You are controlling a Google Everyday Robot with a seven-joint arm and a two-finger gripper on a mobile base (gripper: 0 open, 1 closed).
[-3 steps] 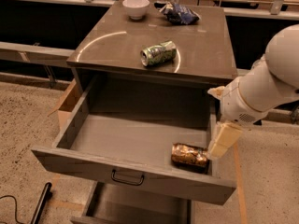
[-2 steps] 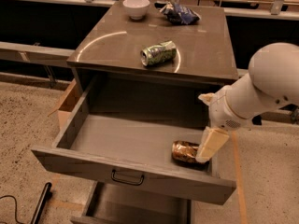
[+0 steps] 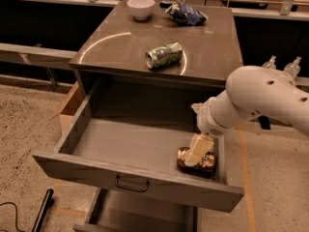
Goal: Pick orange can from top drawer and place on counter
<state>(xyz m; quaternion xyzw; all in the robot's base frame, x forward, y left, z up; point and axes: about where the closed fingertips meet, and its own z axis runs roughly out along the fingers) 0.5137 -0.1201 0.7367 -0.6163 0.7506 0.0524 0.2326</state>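
Observation:
The orange can (image 3: 208,164) lies on its side in the front right corner of the open top drawer (image 3: 96,170), whose dark pull handle (image 3: 131,183) is on the front panel. My gripper (image 3: 197,152) reaches down into the drawer from the right, above the can and not yet touching it. My white arm (image 3: 256,98) comes in from the right, over the drawer's right wall. The counter (image 3: 120,47) is the glossy grey-brown top above the drawer.
A green-and-white can (image 3: 164,55) lies on the counter near its front edge. A white bowl (image 3: 141,7) and a dark blue bag (image 3: 186,14) sit at the back. The lower drawer (image 3: 145,216) is slightly open. A cardboard box (image 3: 70,108) stands left of the cabinet.
My gripper has moved left and down inside the drawer, from beside the orange can's right end to above it. The can has not moved.

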